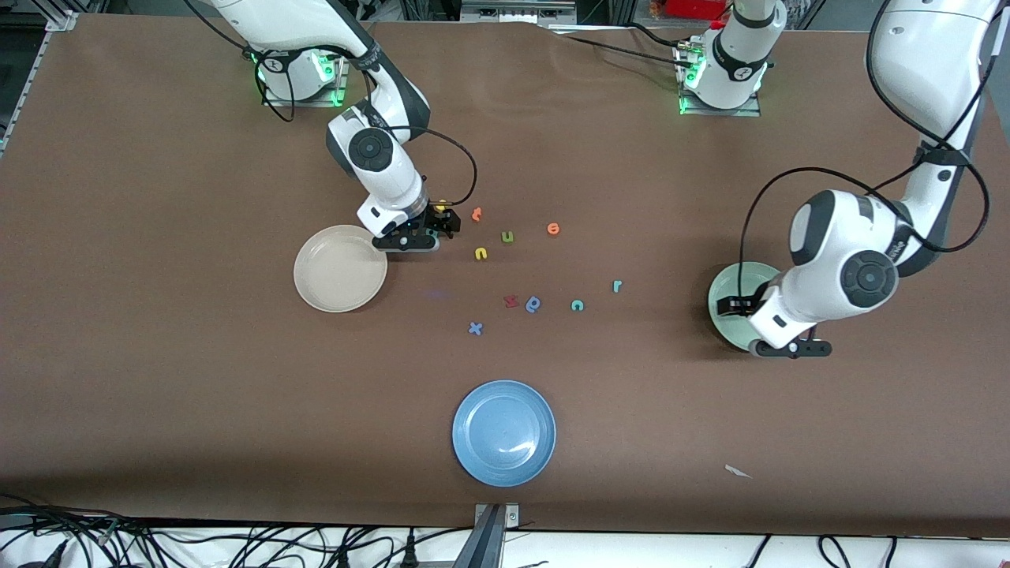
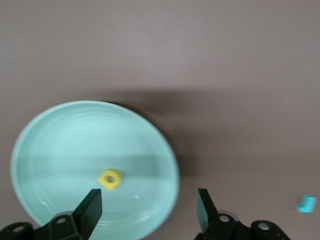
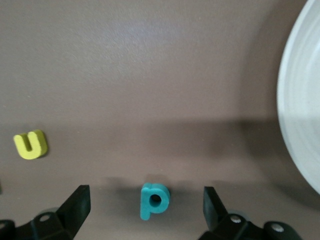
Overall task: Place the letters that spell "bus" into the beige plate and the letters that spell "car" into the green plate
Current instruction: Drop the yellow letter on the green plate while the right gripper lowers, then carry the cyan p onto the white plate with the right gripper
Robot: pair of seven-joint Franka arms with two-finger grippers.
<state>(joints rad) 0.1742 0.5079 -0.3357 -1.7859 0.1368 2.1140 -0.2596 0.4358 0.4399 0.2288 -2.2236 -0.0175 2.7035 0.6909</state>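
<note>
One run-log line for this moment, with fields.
left gripper: open over green plate, yellow letter inside | right gripper: open over teal letter

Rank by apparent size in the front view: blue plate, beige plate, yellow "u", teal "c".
1. blue plate, largest, though it lies nearest the camera.
2. beige plate, slightly smaller looking.
3. yellow "u" and teal "c": both tiny, too alike to rank.

No printed text or labels; only foam letters themselves on the table.
</note>
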